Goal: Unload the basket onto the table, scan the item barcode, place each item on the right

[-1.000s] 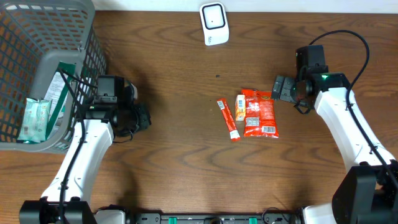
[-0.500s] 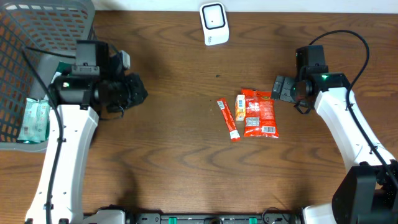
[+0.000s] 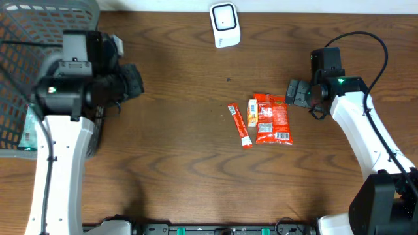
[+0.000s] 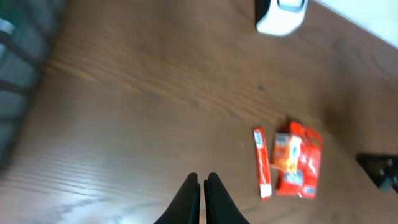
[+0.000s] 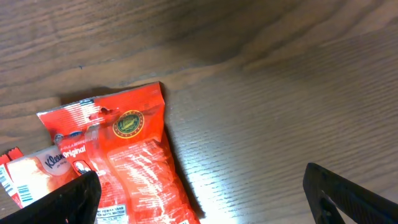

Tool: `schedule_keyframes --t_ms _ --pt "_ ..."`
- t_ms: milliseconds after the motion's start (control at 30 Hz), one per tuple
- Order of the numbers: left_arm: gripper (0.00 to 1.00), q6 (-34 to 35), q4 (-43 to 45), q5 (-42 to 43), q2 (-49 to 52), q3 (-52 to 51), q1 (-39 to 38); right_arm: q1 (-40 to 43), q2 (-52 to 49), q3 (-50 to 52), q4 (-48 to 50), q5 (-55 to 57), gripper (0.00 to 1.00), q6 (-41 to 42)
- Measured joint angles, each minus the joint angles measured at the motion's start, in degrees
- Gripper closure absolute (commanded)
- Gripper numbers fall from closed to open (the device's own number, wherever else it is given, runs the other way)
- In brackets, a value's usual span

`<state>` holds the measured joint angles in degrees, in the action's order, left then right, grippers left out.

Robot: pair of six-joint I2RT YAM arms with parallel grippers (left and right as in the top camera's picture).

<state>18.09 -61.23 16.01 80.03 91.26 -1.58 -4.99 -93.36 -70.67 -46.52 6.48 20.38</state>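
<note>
Since a second ago the left arm has lifted away from the basket (image 3: 46, 39); left tool (image 4: 202, 179) pressed together, empty, above bare worktop (image 3: 176, 163); right tool (image 3: 292, 93) spread wide, gripping nothing, just beside the red snack packet (image 3: 273, 119) lying mid-worktop; scanner (image 3: 225, 25) well apart.

A red foil snack bag (image 3: 274, 119) lies flat, its barcode end toward 6 o'clock. A small orange packet (image 3: 252, 108) touches it at 9 o'clock, with a slim red stick packet (image 3: 240, 125) just beyond. A white plastic scanner (image 3: 225, 25) lies well apart at 11 o'clock.

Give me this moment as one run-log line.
left gripper: shut, empty | right gripper: open, beside red plastic snack bag | white boxy scanner: untouched
</note>
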Motion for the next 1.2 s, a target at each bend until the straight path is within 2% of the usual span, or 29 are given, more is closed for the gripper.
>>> schedule_keyframes --t_ms 233,367,467,600,700,800,1000,1200 --pt "0.92 -0.09 -6.32 -11.3 -0.26 12.5 1.55 0.0 0.0 0.0 0.0 -0.02 0.01 0.0" --pt "0.92 -0.04 -8.13 -15.89 -0.76 16.81 7.93 0.0 0.0 0.0 0.02 -0.02 0.01 0.0" --pt "0.84 0.15 -8.44 -17.44 -0.96 17.27 14.03 0.0 0.0 0.0 0.02 -0.02 0.01 0.0" --pt "0.54 0.04 -8.37 -18.32 0.28 17.27 22.12 0.0 0.0 0.0 0.02 0.0 0.01 0.0" --pt "0.44 0.04 -8.39 -18.53 1.92 17.27 25.53 0.0 0.0 0.0 0.02 -0.02 0.01 0.0" --pt "0.39 0.13 -8.39 -18.6 5.11 17.27 29.33 0.0 0.0 0.0 0.02 0.0 0.01 0.0" --pt "0.36 -0.52 -7.82 -18.67 12.61 17.27 32.7 0.0 0.0 0.0 0.0 -0.02 0.01 0.0" --pt "0.34 -6.51 -8.0 -19.15 19.23 17.27 32.61 0.0 0.0 0.0 0.0 -0.02 0.01 0.0"
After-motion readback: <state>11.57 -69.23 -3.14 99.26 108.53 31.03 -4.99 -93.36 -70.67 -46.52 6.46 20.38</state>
